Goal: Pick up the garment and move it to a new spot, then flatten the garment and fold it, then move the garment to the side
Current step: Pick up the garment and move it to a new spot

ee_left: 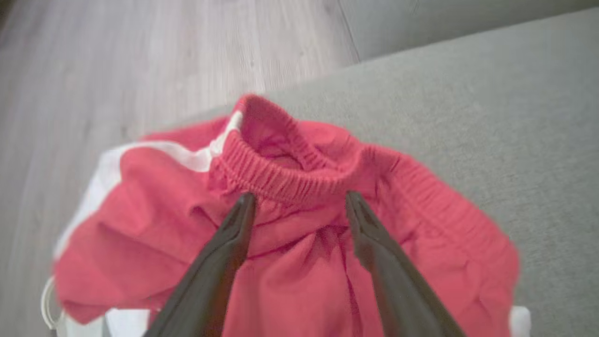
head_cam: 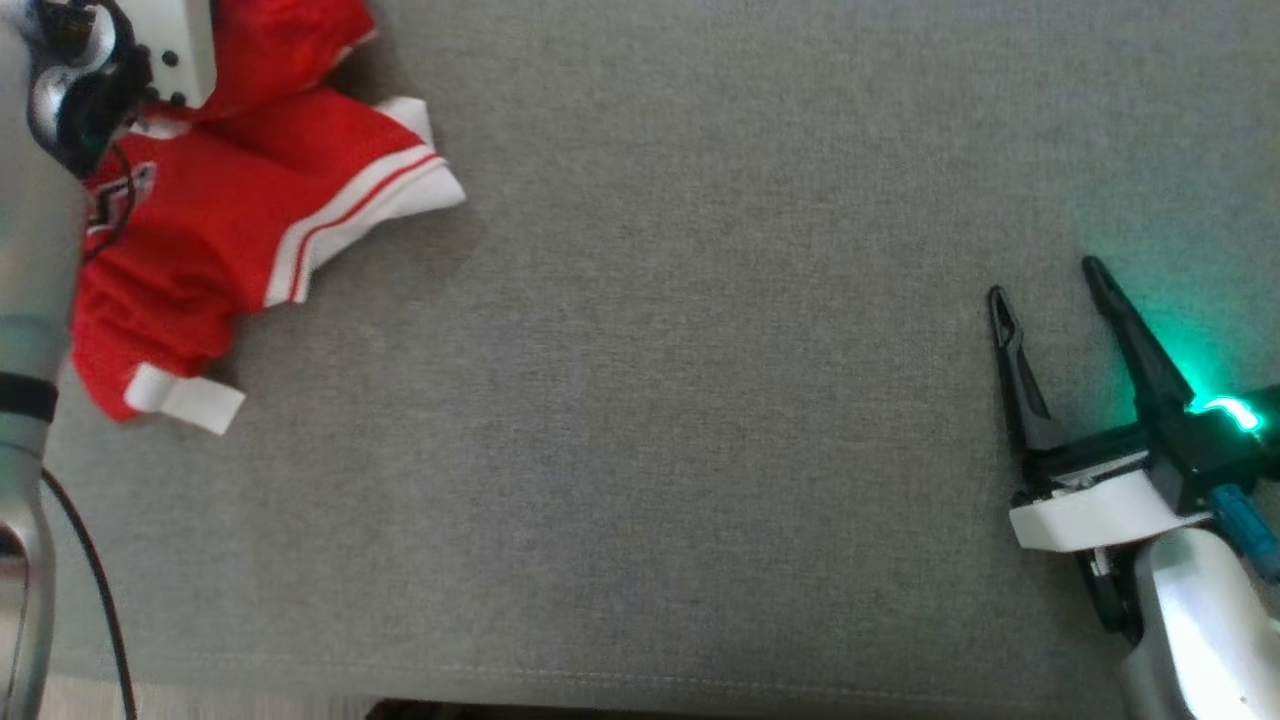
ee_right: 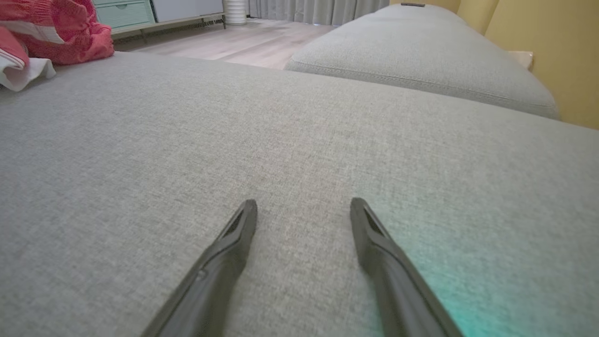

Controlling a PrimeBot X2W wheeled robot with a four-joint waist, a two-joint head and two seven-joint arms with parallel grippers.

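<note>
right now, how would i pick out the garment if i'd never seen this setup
Start at the big grey cushion, then look to its far left corner, under the left gripper. The crumpled red shorts lie there, the one bright thing on the plain grey: white side stripes and a gathered elastic waistband.
</note>
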